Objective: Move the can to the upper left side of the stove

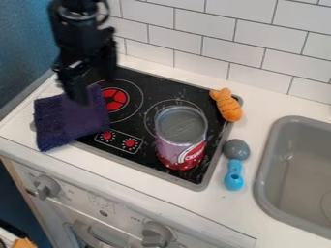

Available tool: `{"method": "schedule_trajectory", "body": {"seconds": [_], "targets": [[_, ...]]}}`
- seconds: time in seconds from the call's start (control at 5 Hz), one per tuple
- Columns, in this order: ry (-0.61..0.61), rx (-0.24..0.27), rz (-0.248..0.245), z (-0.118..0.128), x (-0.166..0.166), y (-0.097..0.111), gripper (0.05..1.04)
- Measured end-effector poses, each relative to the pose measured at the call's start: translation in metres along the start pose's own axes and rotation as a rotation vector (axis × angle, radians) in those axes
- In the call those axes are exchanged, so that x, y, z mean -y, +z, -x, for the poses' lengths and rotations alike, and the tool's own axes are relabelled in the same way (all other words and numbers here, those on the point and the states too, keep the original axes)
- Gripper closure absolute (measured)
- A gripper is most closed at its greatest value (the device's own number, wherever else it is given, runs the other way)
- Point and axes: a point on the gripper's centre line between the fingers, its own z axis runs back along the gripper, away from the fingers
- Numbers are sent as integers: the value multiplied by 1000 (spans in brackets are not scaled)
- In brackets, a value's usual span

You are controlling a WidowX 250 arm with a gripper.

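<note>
The black gripper [84, 91] hangs over the purple cloth [65, 118]. I can't tell if it is open or squeezed shut. The tin can [182, 145] with the red label is on the stove top [145, 82], to the right of the gripper and closer to the front. The can stands up tall, so its long way goes up and down. There is just one arm, so that arm has to do it. I think it should go right and toward the front to get the can, then bring it back to the spot by the red burner [115, 99], just right of the gripper. The cloth might get in the way.
</note>
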Motion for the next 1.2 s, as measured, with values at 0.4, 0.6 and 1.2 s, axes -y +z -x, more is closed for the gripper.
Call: {"method": "schedule_trajectory", "body": {"seconds": [0.4, 0.6, 1.2], "targets": [[-280, -62, 44, 77, 0, 10, 84], [-392, -85, 71, 110, -7, 16, 83], [-662, -105, 15, 168, -20, -9, 83]]}}
